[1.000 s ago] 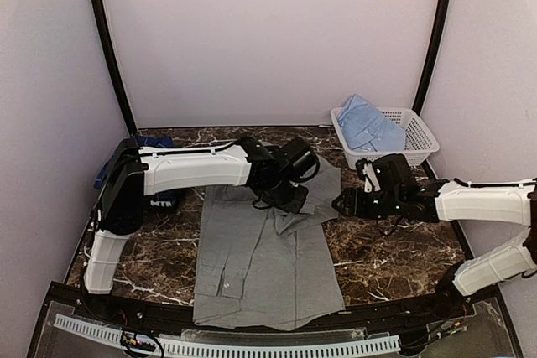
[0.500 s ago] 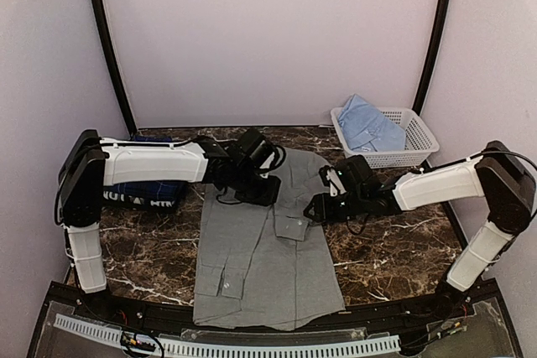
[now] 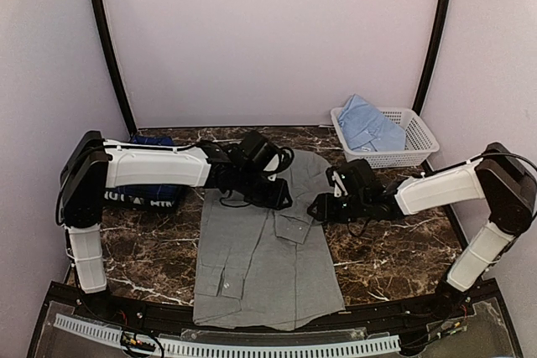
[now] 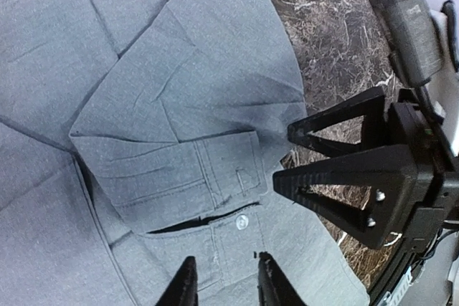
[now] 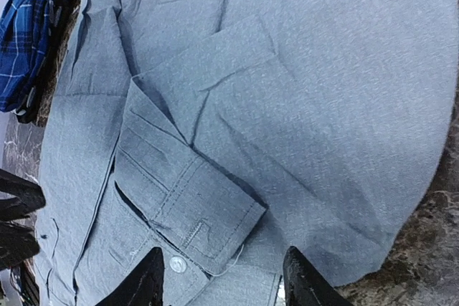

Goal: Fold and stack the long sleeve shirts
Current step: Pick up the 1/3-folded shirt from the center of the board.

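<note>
The grey shirt (image 3: pixel 252 266) lies flat on the dark marbled surface (image 3: pixel 394 262), between the two arms, its near end reaching the front edge. One sleeve (image 4: pixel 208 84) is folded in across the body. Its cuff (image 4: pixel 186 177) rests on the cloth near the middle of the shirt, and a small pale button (image 4: pixel 242 221) sits just beside the cuff's edge.

The left arm (image 3: pixel 159 165) reaches in from the left, and the left jaws hover over the upper part of the shirt, close to the folded cuff. They are released: in the left wrist view the two fingers (image 4: pixel 188 286) stand slightly apart, with only flat cloth showing in the gap and nothing pinched between them.

The right arm (image 3: pixel 436 190) comes in from the right, and the right jaws sit at the shirt's right edge, facing the left ones across the cuff. They too are released. The two fingers (image 5: pixel 149 281) stand wide apart above the cuff and grasp nothing (the left wrist view shows the same black pair (image 4: pixel 344 177) spread, beside the cloth).

The plaid shirt (image 3: pixel 143 194) lies at the left side of the surface, close beside the grey one. It is navy with a band of white lettering and is partly hidden behind the left arm. The light blue shirt (image 3: pixel 365 123) sits bunched in the white basket (image 3: pixel 419 136) at the far right corner.
</note>
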Tool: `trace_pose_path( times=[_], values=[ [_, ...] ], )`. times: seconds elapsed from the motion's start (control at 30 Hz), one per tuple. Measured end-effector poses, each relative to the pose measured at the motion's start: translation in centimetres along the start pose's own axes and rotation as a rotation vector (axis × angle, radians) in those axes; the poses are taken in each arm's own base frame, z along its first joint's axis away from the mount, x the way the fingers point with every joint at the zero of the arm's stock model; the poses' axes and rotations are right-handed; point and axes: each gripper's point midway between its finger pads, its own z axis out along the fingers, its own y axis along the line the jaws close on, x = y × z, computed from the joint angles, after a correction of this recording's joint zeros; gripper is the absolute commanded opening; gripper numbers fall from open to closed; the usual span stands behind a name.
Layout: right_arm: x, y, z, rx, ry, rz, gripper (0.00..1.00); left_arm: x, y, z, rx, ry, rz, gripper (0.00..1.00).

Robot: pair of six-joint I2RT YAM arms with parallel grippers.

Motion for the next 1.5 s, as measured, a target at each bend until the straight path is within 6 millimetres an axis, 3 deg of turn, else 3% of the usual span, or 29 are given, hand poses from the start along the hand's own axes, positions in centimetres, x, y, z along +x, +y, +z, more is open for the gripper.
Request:
trace_pose_path(
  times=[0.2, 0.37, 0.47, 0.67, 1.0, 1.13, 1.23, 1.5],
  values=[
    [-2.3, -1.3, -3.3, 0.062, -0.119, 0.044, 0.55, -0.3, -2.3, 1.6, -0.049, -0.001, 0.079, 0.46],
    [-3.6, -3.7, -6.4, 0.118, -0.210, 0.092, 0.55, -1.1, -4.1, 4.6, -0.127, -0.010, 0.148, 0.57],
    [-3.8, -4.5, -7.7, 0.143, -0.234, 0.105, 0.56, -0.5, -3.6, 6.7, -0.189, 0.011, 0.183, 0.63],
    [-3.6, -4.8, -9.4, 0.147, -0.260, 0.107, 0.56, 0.2, -1.6, 9.5, -0.314, 0.050, 0.231, 0.67],
    [-2.7, -5.4, -9.6, 0.160, -0.243, 0.108, 0.56, 0.2, -0.2, 10.1, -0.392, 0.063, 0.284, 0.54],
    [-2.7, -5.4, -9.6, 0.160, -0.242, 0.109, 0.56, 0.3, 0.2, 10.2, -0.410, 0.070, 0.299, 0.44],
    [-2.7, -5.4, -9.6, 0.159, -0.242, 0.108, 0.56, 0.1, 0.3, 10.1, -0.422, 0.069, 0.308, 0.29],
    [-2.7, -5.4, -9.5, 0.159, -0.238, 0.101, 0.56, -0.7, 0.2, 9.4, -0.444, 0.053, 0.317, 0.14]
  ],
)
